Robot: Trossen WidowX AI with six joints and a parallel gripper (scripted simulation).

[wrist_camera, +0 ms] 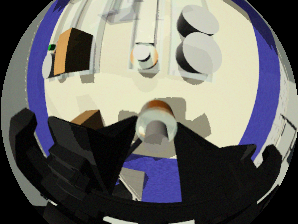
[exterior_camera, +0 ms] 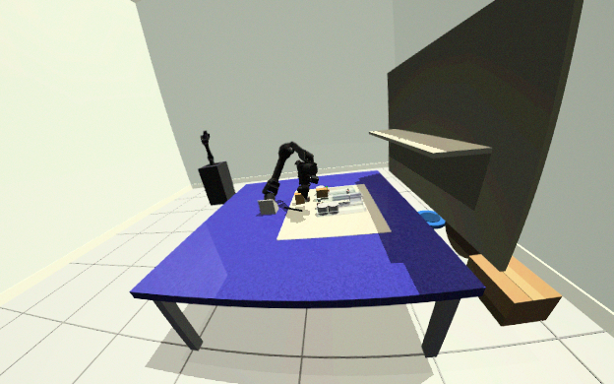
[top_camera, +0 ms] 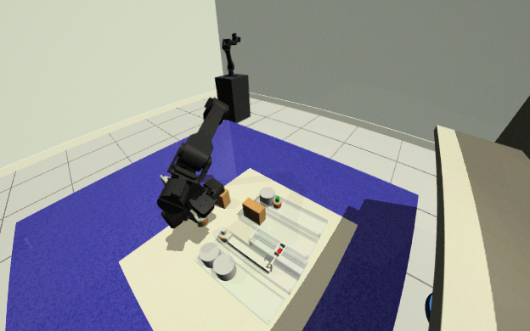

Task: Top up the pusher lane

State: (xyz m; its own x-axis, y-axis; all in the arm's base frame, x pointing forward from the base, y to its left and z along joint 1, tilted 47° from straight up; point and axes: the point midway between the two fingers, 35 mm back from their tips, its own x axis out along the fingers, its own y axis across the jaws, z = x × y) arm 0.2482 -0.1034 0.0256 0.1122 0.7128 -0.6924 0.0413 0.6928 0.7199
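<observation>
Clamped with the hand on the loose jar, dark fingers on either side of its pale lid and orange body. Picked or just about: cannot tell whether lifted off the cream mat yet. Located short of the lane mouth, on the mat's side towards the counter edge where the arm is mounted.

Grasp done, by the look of it. Left to do: carry to the front of the sprung lane, press against the matching jar already standing at the front stop, shove the row back slowly against the pusher plate, set down behind the stop, then release.

Just beside the lane mouth, two grey cans in the neighbouring lane, close enough to clip with a finger on the way in. On the other side, a brown box; a smaller box near the hand. Farther along, a third grey can and a green-capped jar. Beyond the rack, the counter edge facing the shelf wall.
</observation>
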